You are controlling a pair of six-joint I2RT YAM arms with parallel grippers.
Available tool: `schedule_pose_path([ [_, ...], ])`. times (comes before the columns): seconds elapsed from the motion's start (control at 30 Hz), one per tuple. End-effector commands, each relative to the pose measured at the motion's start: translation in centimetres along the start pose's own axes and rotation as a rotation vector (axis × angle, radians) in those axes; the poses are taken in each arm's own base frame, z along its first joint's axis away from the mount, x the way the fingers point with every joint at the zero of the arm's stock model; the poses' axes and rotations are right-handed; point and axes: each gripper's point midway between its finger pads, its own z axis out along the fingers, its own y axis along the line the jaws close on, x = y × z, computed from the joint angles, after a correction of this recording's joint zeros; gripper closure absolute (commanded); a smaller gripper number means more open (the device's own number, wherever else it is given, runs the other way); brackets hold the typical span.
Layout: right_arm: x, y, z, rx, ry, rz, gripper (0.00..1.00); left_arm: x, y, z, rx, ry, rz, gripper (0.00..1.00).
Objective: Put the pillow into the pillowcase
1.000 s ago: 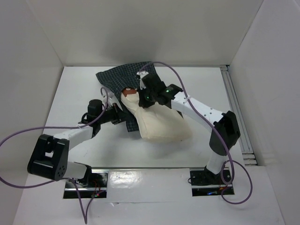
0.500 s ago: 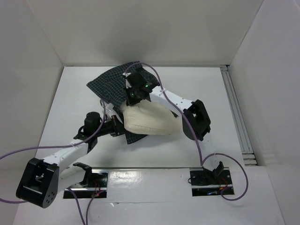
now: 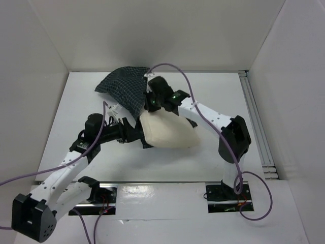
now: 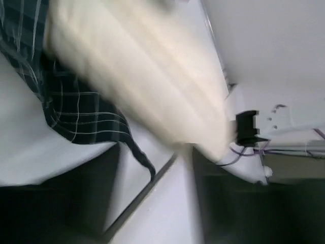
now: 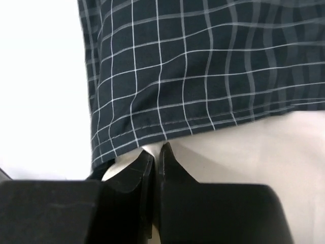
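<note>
**Pillow lies half under the checked pillowcase**

The white table (image 3: 244, 117) is the biggest thing here, and both soft things lie near its middle.

The pillow (image 3: 170, 133) is plain cream. It is held up off the table at its far left end. Its long side runs from the far left to the near right. One end points toward the pillowcase and is tucked just under the edge of it. The other end points toward the right arm's side and is bare.

The pillowcase (image 3: 124, 89) is dark with thin white squares. It sits at the far left end of the pillow, bunched up and raised off the table there. Its hem crosses over the top of the pillow. A small dark corner of it peeks out from under the pillow's near left side.

The right arm (image 3: 213, 117) reaches over the pillow from the right. The left arm (image 3: 66, 165) reaches in low from the left.

The right gripper (image 3: 149, 104) is right where the two soft things meet. Seen from its own wrist, its two fingers are squeezed tight together on the cream pillow, just below the hem of the pillowcase.

The left gripper (image 3: 136, 133) is at the pillow's near left edge. Its wrist picture is very blurry, but the fingers look spread apart with nothing pinched between them
</note>
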Motion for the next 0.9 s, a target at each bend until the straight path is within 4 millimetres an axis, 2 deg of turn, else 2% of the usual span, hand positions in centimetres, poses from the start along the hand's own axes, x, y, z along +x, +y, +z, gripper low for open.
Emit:
schedule_pose_path([
  [0.0,4.4,3.2,2.2,-0.056,0.040,-0.018,0.95,0.0,1.4,-2.7,-0.236,-0.004,-0.039,0.11],
  [0.03,5.4,3.8,2.4,-0.059,0.074,-0.031,0.84,-0.6,2.2,-3.5,-0.305,-0.042,-0.063,0.02],
  [0.07,6.1,3.5,2.0,-0.045,0.112,-0.042,0.56,-2.2,2.8,-4.5,-0.386,-0.129,-0.069,0.00],
  [0.1,5.4,3.7,1.0,-0.020,0.088,-0.052,0.46,-2.1,3.6,-5.4,-0.448,-0.135,-0.087,0.00],
  [0.13,4.8,3.3,0.0,-0.001,0.069,-0.062,0.36,-3.1,4.3,-6.3,-0.508,-0.193,-0.093,0.00],
  [0.17,4.3,2.9,-1.1,0.018,0.046,-0.061,0.21,-3.4,4.5,-6.6,-0.533,-0.210,-0.103,0.00],
  [0.2,3.5,2.0,-2.1,0.042,0.005,-0.051,0.18,-3.7,4.3,-7.1,-0.547,-0.232,-0.097,0.00],
  [0.23,3.1,-0.8,-4.1,0.096,-0.034,-0.024,0.18,-4.1,4.8,-7.4,-0.575,-0.253,-0.094,0.00],
  [0.3,2.7,-3.8,-5.6,0.136,-0.085,0.060,0.20,-4.8,4.6,-7.3,-0.567,-0.280,-0.083,0.04],
  [0.33,3.7,-7.8,-6.9,0.197,-0.093,0.127,0.22,-4.3,5.4,-6.6,-0.588,-0.240,-0.101,0.05],
  [0.37,3.7,-9.5,-7.3,0.209,-0.123,0.186,0.25,-4.1,5.8,-6.2,-0.592,-0.217,-0.092,0.09],
  [0.4,4.6,-11.3,-7.5,0.227,-0.120,0.230,0.27,-4.5,5.5,-5.8,-0.583,-0.201,-0.096,0.13],
  [0.43,7.4,-12.9,-7.3,0.236,-0.067,0.277,0.35,-4.4,5.5,-5.2,-0.580,-0.174,-0.101,0.14],
  [0.47,7.9,-15.5,-7.3,0.266,-0.076,0.344,0.39,-3.8,6.0,-4.1,-0.589,-0.116,-0.104,0.16],
  [0.5,8.9,-16.3,-7.3,0.262,-0.061,0.375,0.44,-4.3,5.5,-3.5,-0.579,-0.108,-0.096,0.16],
  [0.53,11.0,-16.6,-6.8,0.231,-0.009,0.401,0.58,-4.1,5.0,-2.8,-0.569,-0.083,-0.087,0.19],
  [0.57,12.3,-16.5,-5.8,0.220,0.031,0.427,0.71,-4.3,5.7,-2.2,-0.606,-0.070,-0.074,0.20],
  [0.6,13.1,-16.5,-5.3,0.211,0.050,0.444,0.81,-4.3,5.6,-1.9,-0.620,-0.056,-0.067,0.20],
  [0.67,15.8,-13.6,-3.8,0.138,0.132,0.447,1.00,-5.1,4.7,-1.2,-0.650,-0.050,-0.032,0.26],
  [0.77,15.8,-7.9,-2.9,-0.008,0.131,0.440,1.00,-4.9,4.2,0.4,-0.684,0.012,0.004,0.28],
  [0.8,15.5,-3.9,-2.6,-0.102,0.132,0.391,1.00,-5.0,4.3,0.9,-0.693,0.022,0.020,0.28],
  [0.83,15.2,-2.2,-2.8,-0.147,0.137,0.370,1.00,-4.7,4.6,1.7,-0.708,0.060,0.028,0.28],
  [0.87,14.0,-1.0,-2.6,-0.147,0.124,0.348,1.00,-4.1,4.4,2.3,-0.708,0.088,0.036,0.28],
])
